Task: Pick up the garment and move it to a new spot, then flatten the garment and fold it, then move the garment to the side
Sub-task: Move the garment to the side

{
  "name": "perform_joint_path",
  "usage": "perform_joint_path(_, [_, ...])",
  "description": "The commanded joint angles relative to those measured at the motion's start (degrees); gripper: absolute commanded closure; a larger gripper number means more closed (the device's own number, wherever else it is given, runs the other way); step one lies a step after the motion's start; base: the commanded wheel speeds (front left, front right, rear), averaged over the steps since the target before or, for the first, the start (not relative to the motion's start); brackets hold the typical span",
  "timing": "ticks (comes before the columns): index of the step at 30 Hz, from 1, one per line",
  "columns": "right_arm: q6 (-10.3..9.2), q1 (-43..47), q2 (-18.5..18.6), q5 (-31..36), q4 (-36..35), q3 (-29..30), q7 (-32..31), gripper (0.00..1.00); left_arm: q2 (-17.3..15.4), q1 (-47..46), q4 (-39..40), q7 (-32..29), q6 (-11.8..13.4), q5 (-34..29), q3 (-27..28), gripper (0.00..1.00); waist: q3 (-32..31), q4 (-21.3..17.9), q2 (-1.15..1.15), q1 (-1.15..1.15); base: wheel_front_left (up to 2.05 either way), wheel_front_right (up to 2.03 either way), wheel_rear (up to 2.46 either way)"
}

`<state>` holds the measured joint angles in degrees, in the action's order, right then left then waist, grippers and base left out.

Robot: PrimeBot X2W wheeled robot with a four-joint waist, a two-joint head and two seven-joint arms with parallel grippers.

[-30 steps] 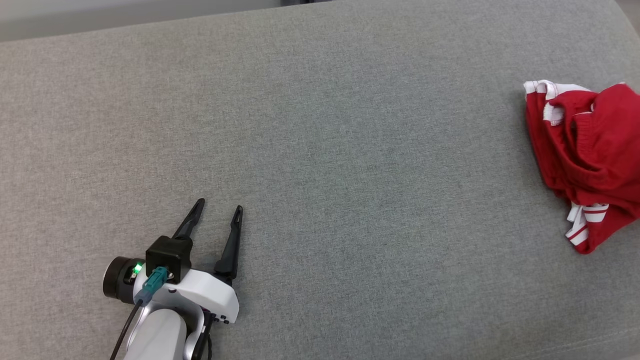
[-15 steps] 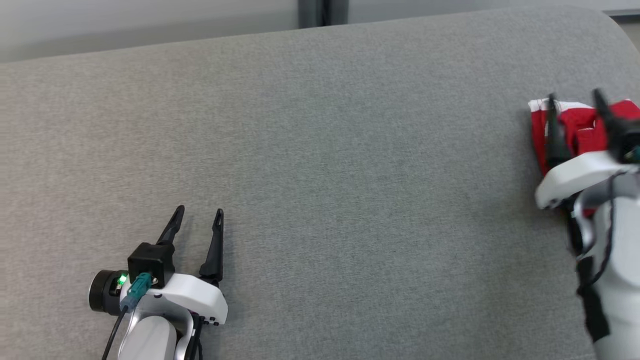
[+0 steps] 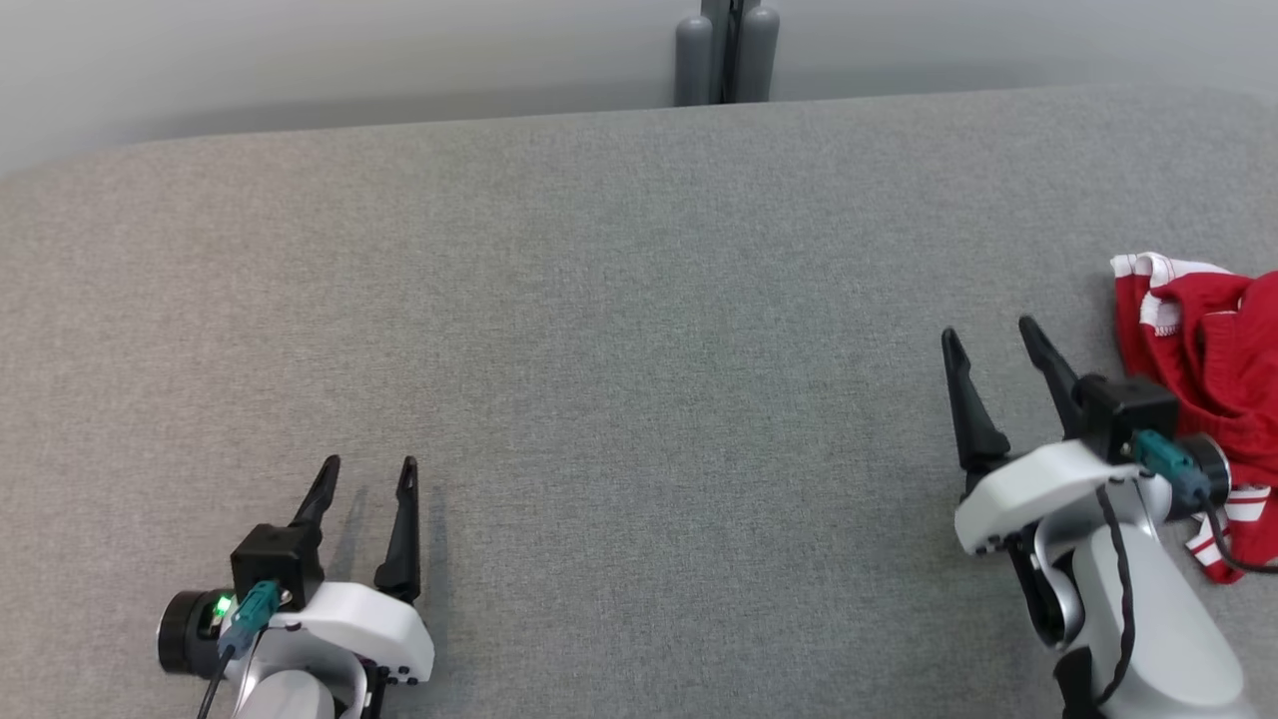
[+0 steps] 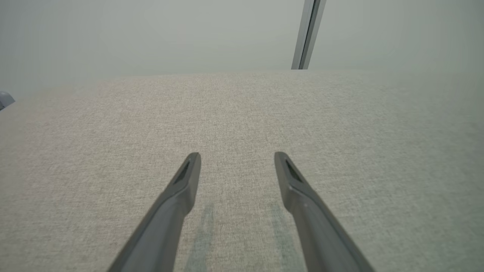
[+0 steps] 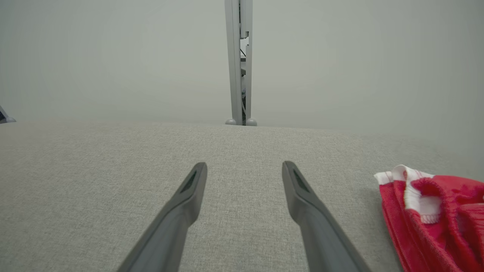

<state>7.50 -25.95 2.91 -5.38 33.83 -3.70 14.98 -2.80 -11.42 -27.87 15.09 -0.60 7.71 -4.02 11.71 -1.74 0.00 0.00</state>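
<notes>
Red knit garment with white striped trim (image 3: 1213, 350) lies bunched at the far right of the grey fabric-covered bench (image 3: 639, 300), partly cut off by the head view's edge and partly behind the right arm's wrist. It is lumpy, with layers overlapping and white cuffs poking out at top and bottom, not spread flat. The right wrist view shows it low right, touching nothing. Right gripper (image 3: 987, 330) sits just beside the garment's left edge, fingers (image 3: 966, 409) apart, nothing between them, pointing away over bare bench toward the grey upright post (image 3: 726, 50) at the back wall. Left gripper (image 3: 368, 461) is well apart at lower left, fingers also apart and empty, low over the bench with faint shadows under them in the left wrist view. Neither gripper touches cloth. Progress: the middle of the bench carries nothing, and the garment is off to one side in a heap. That fits either a crumpled piece waiting to be lifted and brought over, or a rough fold already set aside. The bundle looks too untidy for a clean fold, but I cannot tell for sure with part of it hidden.
</notes>
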Motion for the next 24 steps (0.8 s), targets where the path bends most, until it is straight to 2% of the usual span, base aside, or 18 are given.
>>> perform_joint_path(1, [-0.02, 1.5, 0.3, -0.3, -0.4, 0.1, 0.3, 0.00, -0.3, 0.7, 0.0, 0.1, 0.4, -0.1, 0.7, 0.00, -0.7, 0.4, 0.00, 0.00, 0.00, 0.00, 0.00])
perform_joint_path(19, [-0.02, 9.8, 0.2, -5.3, -1.9, -3.0, 0.3, 0.00, -0.3, 6.3, 0.8, 0.1, 1.2, -0.8, 6.2, 0.00, -9.1, 0.8, 0.00, 0.00, 0.00, 0.00, 0.00])
perform_joint_path(24, [-0.02, 10.8, 0.2, -5.3, -2.7, -3.0, 0.3, 0.00, -0.3, 7.4, 1.5, 0.1, 0.3, 0.4, 6.9, 0.00, -10.2, 0.6, 0.00, 0.00, 0.00, 0.00, 0.00])
